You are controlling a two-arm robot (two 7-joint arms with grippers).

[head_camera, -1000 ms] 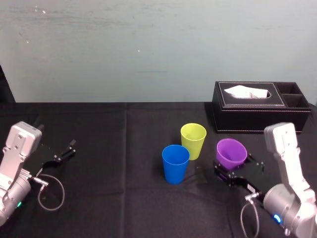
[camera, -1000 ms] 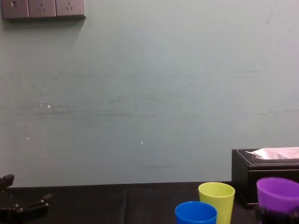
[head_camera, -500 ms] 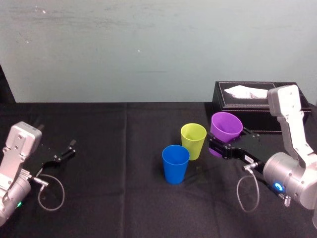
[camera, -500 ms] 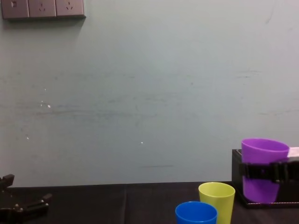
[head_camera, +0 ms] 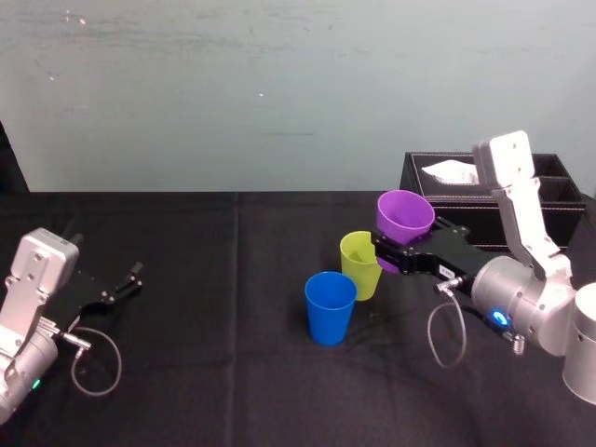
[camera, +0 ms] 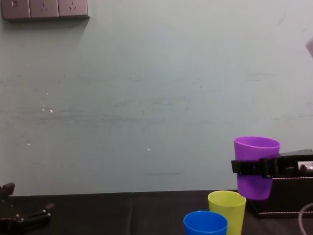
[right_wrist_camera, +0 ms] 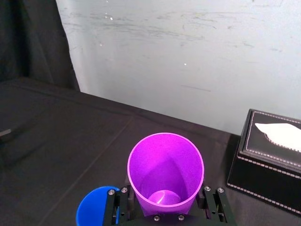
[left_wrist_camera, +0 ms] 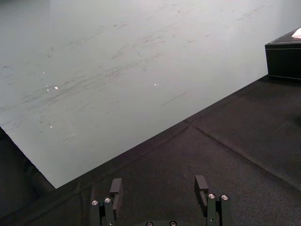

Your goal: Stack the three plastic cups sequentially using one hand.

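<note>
The purple tapered plastic cup (head_camera: 405, 216) hangs upright off the black counter (head_camera: 214, 279), clamped midway up its wall by the right pincer (head_camera: 393, 253). Just left of it stands the yellow-green plastic cup (head_camera: 360, 264), with the blue plastic cup (head_camera: 330, 305) nearer the robot. The left pincer (left_wrist_camera: 157, 188) rests far left, its 2 fingers apart.

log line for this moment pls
right gripper: shut on purple cup, airborne right of yellow cup | blue cup: on table | left gripper: parked, open
</note>
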